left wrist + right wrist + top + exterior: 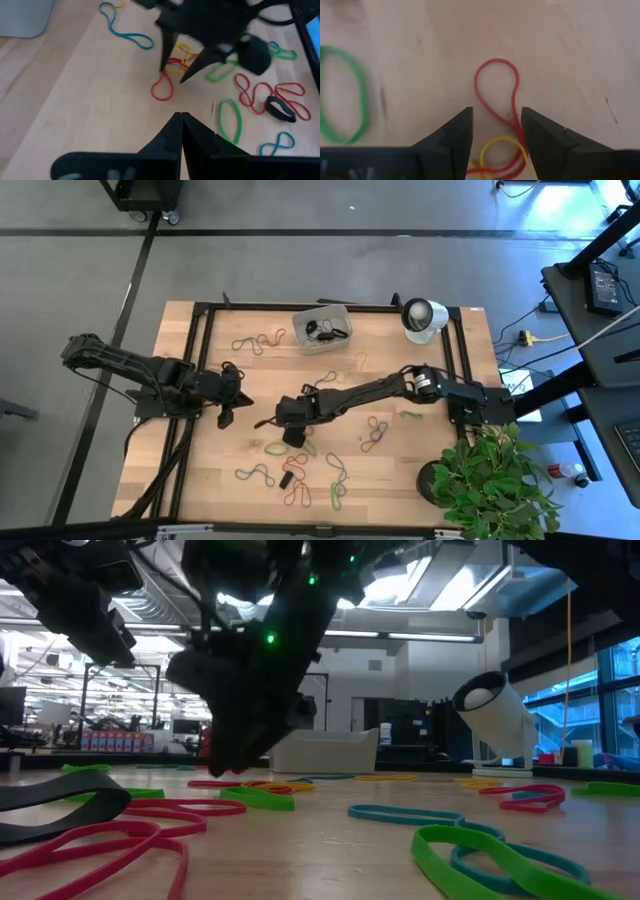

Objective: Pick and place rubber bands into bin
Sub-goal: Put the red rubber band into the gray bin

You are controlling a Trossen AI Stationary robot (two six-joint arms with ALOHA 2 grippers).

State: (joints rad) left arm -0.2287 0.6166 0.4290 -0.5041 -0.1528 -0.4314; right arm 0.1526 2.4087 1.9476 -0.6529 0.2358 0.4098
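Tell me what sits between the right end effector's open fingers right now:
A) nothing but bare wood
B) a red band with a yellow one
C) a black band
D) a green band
B: in the right wrist view, the right end effector straddles a red rubber band tangled with a yellow band; the green band lies off to the side.

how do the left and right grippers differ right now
The left gripper is shut, fingertips pressed together, with nothing between them; the right gripper is open, straddling a red rubber band. The left sits near the table's left side; the right reaches to the middle. Both have dark fingers.
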